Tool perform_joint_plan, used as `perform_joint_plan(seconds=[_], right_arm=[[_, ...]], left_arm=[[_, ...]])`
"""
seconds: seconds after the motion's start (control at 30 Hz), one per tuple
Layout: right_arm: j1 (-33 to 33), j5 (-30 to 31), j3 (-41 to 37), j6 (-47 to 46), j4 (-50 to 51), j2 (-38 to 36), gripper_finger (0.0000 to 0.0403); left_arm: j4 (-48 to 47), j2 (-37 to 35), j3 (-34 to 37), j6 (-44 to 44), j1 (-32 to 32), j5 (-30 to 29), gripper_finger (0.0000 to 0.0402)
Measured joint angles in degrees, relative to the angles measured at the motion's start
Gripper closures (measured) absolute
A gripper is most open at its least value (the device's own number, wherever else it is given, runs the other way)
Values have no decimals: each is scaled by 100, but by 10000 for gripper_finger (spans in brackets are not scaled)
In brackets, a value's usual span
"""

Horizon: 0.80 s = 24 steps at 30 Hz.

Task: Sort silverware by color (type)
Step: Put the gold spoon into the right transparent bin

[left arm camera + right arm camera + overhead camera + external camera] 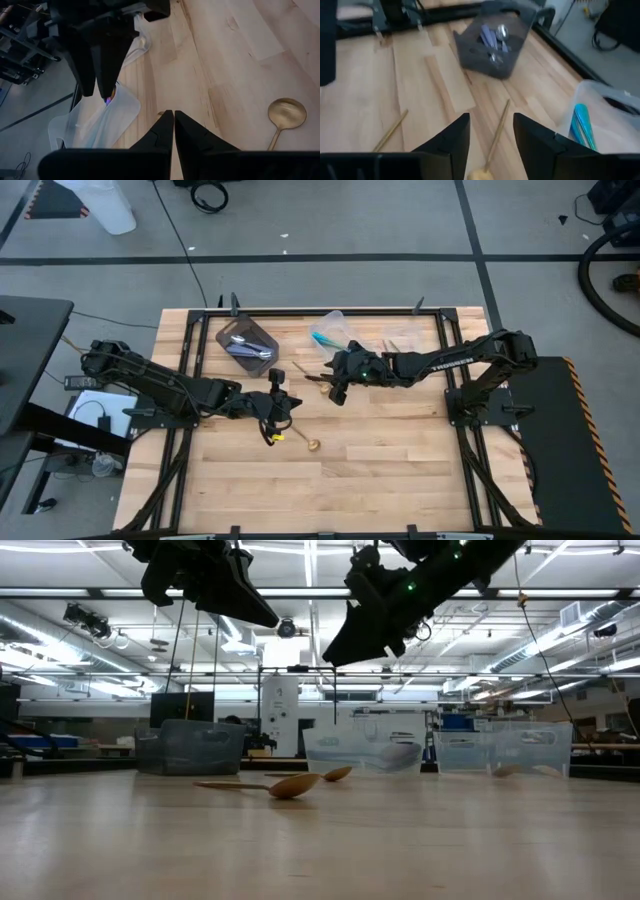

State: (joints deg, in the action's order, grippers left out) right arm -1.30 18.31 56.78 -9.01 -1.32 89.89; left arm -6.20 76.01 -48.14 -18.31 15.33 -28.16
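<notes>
Sort is well along, as far as I can judge. Dark tub (pixel 248 345) near the table's far edge, left of centre, holds the silver spoons (pixel 492 39). Clear tub (pixel 331 330) just right of it holds the teal-handled spoons (pixel 581 125). A third container at the far right shows in the low view, but I can't tell what's in it. Gold ones are what's left: one gold spoon (pixel 313 445) lies loose mid-table toward the near side, with its slim handle toward the left gripper, and a gold spoon (pixel 492 145) lies on the wood directly under the right gripper (pixel 491 131), between the two tubs and the table centre. The near gold spoon's handle (pixel 390 131) lies off to one side of it. Right gripper: fingers parted, nothing between them, spoon below not gripped; whether they touch it I can't tell. Left gripper (pixel 173 116): clenched tight, tips meeting, holding nothing, hovering above the wood left of centre.
</notes>
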Motion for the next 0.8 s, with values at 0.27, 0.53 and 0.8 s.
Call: perform_joint_plan(seconds=[0.27,0.53,0.8], right_arm=[[-50,20,-504,157,-1261,133,246],[-94,0,-286,-23,-1410,1052,247],[-217,6,225,-179,-1348,1853,247]], left_arm=[[17,0,0,-4,0,0,379],[107,0,2,-31,0,0,379],[109,0,2,-33,-4,146,379]])
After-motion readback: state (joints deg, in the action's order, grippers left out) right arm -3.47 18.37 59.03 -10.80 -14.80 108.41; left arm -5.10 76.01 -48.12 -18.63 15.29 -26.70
